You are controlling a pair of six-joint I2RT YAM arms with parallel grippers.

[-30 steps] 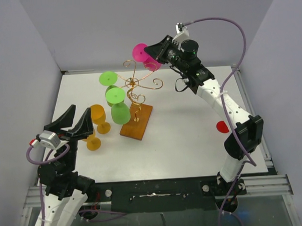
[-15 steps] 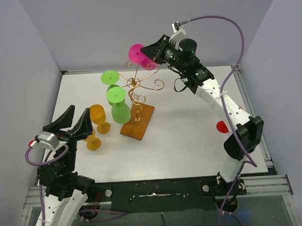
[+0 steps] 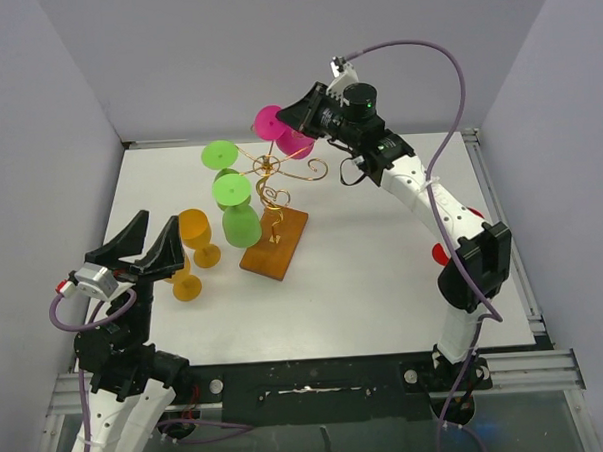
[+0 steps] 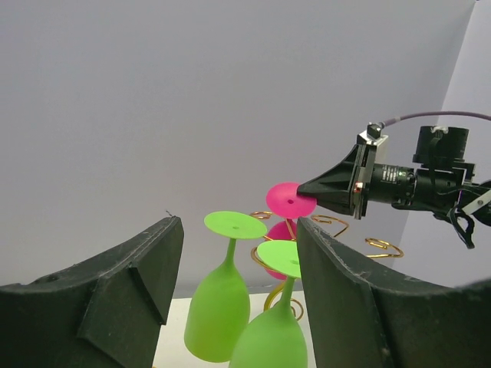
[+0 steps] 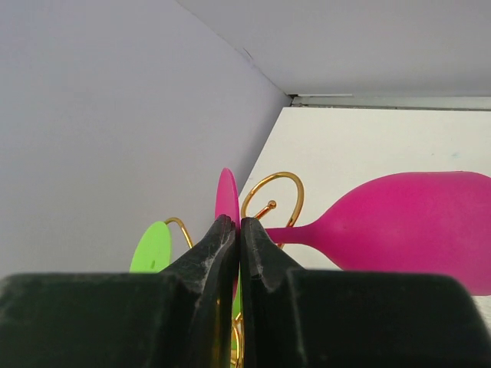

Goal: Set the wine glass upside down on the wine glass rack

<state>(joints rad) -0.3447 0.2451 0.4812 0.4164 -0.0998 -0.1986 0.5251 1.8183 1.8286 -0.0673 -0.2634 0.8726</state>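
Note:
The pink wine glass [image 3: 296,142] hangs upside down, foot up, at the far side of the wine glass rack [image 3: 270,173]. My right gripper [image 3: 282,115] is shut on the edge of its round foot. In the right wrist view the gripper [image 5: 238,224] pinches that thin pink disc, and the glass's stem and bowl [image 5: 414,222] run right across a gold curl of the rack [image 5: 273,182]. My left gripper [image 3: 154,232] stands open at the near left with nothing in it. In the left wrist view that gripper [image 4: 239,227] looks toward the pink glass [image 4: 290,201].
Two green glasses [image 3: 240,225] hang upside down on the rack's left arms. The rack's wooden base [image 3: 273,245] sits mid-table. Two orange glasses [image 3: 195,231] stand left of it, close to my left gripper. Something red sits on the table, partly hidden by the right arm.
My right gripper has carried the pink glass left and slightly down, from beyond the rack's far right onto its far curl. The left arm has not moved.

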